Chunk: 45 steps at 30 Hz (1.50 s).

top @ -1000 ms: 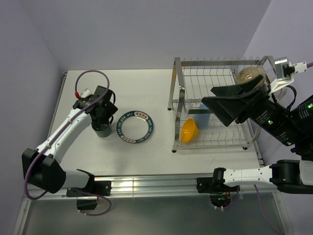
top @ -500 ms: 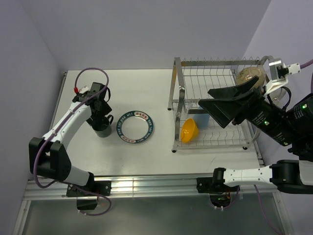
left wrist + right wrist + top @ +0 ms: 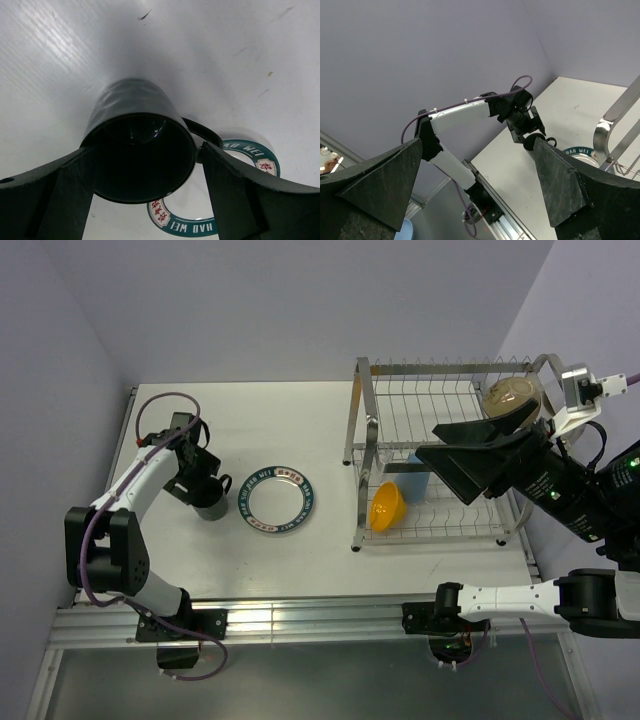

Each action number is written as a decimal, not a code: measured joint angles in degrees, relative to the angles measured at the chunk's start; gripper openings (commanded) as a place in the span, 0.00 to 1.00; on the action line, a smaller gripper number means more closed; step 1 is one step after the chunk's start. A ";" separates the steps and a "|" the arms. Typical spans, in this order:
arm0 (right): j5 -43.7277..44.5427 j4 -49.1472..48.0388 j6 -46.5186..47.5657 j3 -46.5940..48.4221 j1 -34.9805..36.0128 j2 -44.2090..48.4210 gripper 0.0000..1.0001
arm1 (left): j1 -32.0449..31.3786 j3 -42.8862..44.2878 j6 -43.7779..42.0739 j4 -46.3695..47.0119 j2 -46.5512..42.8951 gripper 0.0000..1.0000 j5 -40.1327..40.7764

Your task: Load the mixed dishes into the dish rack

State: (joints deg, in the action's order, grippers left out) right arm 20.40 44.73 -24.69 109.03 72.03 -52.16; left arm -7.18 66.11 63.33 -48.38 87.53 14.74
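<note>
Left arm swings its elbow away from the near-left corner within the last second, while the dark mug (image 3: 131, 107) has not shifted from its spot on the table (image 3: 300, 425), just left of the white plate (image 3: 278, 497). We see the left gripper (image 3: 149, 167) straddling the upright mug, one finger on each side of the rim and the handle by the right one; we cannot tell whether the pads are pressing yet. We read this as the wrist lining up for a lift, the mug not yet loaded. The right gripper (image 3: 477, 165) hangs spread wide and empty over the dish rack (image 3: 430, 367). In the rack: the beige bowl (image 3: 512, 395) on the upper tier, the light blue tumbler (image 3: 418, 482) and small orange bowl (image 3: 387, 505) below. We see no clear glass
</note>
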 measured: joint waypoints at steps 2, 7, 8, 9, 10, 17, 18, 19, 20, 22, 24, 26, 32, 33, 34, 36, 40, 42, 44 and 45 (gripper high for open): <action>0.02 -0.07 0.00 0.00 0.00 0.13 1.00 | 1.09 -1.44 2.27 0.66 0.61 0.86 -2.38; -0.04 -0.07 0.02 0.00 0.00 0.11 1.00 | 2.67 -2.71 7.06 1.66 4.85 0.86 -7.13; -0.07 -0.07 0.02 0.00 0.00 0.09 1.00 | 2.78 -3.23 8.17 2.05 5.42 0.85 -7.74; -0.13 -0.09 0.02 0.00 0.00 0.07 1.00 | 2.91 -4.09 9.44 2.69 5.77 0.84 -8.31; -0.15 -0.09 0.02 0.00 0.00 0.02 1.00 | 3.04 -4.85 10.34 2.97 5.84 0.82 -8.76; -0.17 -0.09 0.04 0.00 0.00 -0.22 1.00 | 3.74 -6.25 14.86 2.91 6.12 0.34 -9.60; -0.15 -0.11 0.04 0.00 0.00 -0.22 1.00 | 3.76 -6.25 14.86 2.91 6.12 0.27 -9.42; -0.17 -0.11 0.04 0.00 0.00 -0.22 1.00 | 3.85 -6.25 14.95 2.60 6.12 0.11 -9.35; -0.15 -0.11 0.07 0.00 0.00 -0.22 1.00 | 3.96 -6.12 14.93 2.82 6.12 0.01 -9.35; -0.15 -0.11 0.07 0.00 0.00 -0.24 1.00 | 4.22 -4.92 14.67 2.27 5.01 0.00 -8.15; -0.13 -0.09 0.09 0.17 0.00 -0.48 1.00 | 4.63 -4.92 15.10 2.97 4.63 0.00 -8.50; -0.13 0.17 0.11 1.01 0.00 -1.27 1.00 | 4.74 -4.90 15.39 2.71 4.61 0.00 -8.94; -0.11 2.21 0.07 7.76 0.00 -7.02 1.00 | 4.74 -3.13 15.32 3.80 -1.95 0.00 -13.03; -0.11 3.04 -0.04 9.68 0.00 -8.46 1.00 | 4.74 -2.95 15.37 5.62 -4.63 0.00 -14.19; -0.20 3.58 -0.24 11.89 0.00 -10.12 1.00 | 4.70 -2.21 15.37 7.28 -7.65 0.00 -15.63; -0.57 5.11 -1.05 16.81 0.00 -13.68 1.00 | 4.31 0.44 14.93 9.92 -12.39 0.00 -17.31; -2.82 5.27 -4.35 23.67 0.00 -20.24 1.00 | 2.95 4.50 13.07 23.04 -21.22 0.00 -20.87; -4.50 4.79 -6.38 24.17 0.00 -22.16 1.00 | 2.36 6.91 11.37 28.20 -23.17 0.00 -23.28; -6.86 4.17 -8.98 24.22 -0.04 -24.06 1.00 | 1.55 9.11 9.42 34.56 -23.89 0.00 -26.10; -8.44 3.76 -10.40 24.22 -0.24 -25.00 0.99 | 0.96 9.70 8.46 37.83 -24.00 0.00 -27.61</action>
State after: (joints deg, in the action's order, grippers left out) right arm 11.97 48.49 -35.09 133.25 71.79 -77.17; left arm -6.22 75.81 71.79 -10.55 63.53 -12.86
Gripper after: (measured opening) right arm 0.996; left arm 0.205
